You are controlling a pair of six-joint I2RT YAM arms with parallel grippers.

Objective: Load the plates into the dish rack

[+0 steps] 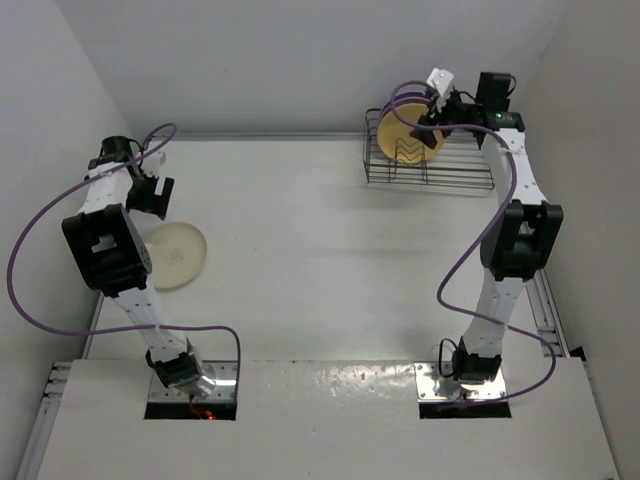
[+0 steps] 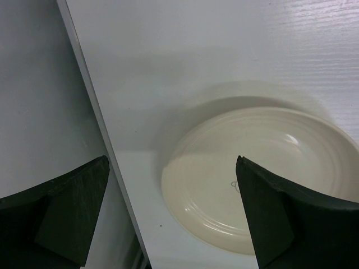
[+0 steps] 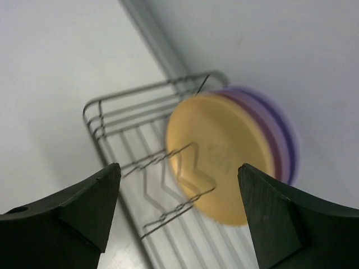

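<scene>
The grey wire dish rack (image 1: 455, 170) stands at the back right. An orange-yellow plate (image 1: 408, 135) stands upright in its left end, with two lavender plates (image 1: 396, 98) behind it. They also show in the right wrist view: the orange-yellow plate (image 3: 224, 157), the lavender plates (image 3: 283, 140), the rack (image 3: 134, 106). My right gripper (image 1: 432, 112) is open and empty just above them. A cream-white plate (image 1: 178, 256) lies flat near the table's left edge. My left gripper (image 1: 150, 190) is open and empty above its far rim, seen in the left wrist view (image 2: 269, 168).
White walls enclose the table on the left, back and right. The left table edge (image 2: 106, 145) runs close beside the cream plate. The rack's right part is empty.
</scene>
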